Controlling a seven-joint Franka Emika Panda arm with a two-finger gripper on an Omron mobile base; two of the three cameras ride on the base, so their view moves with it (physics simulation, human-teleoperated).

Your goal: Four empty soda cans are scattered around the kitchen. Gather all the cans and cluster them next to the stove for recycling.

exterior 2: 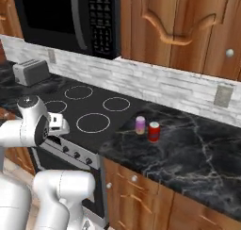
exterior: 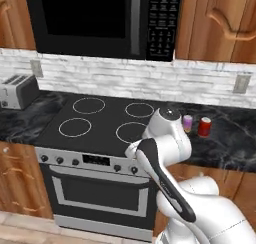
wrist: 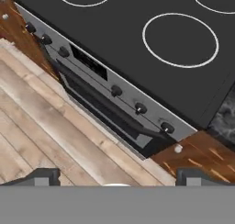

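Observation:
Two soda cans stand close together on the black counter just right of the stove: a pink-purple one and a red one. My gripper hangs over the floor in front of the stove, left of and nearer than the cans, pointing down. Its fingertips are spread wide with nothing between them. In the hand view the cooktop, the oven's knobs and the bar handle lie below. My hand is well apart from both cans.
A black microwave hangs over the stove. A silver toaster sits on the counter to the left. Black marbled counter stretches right of the cans. Wood floor lies before the oven.

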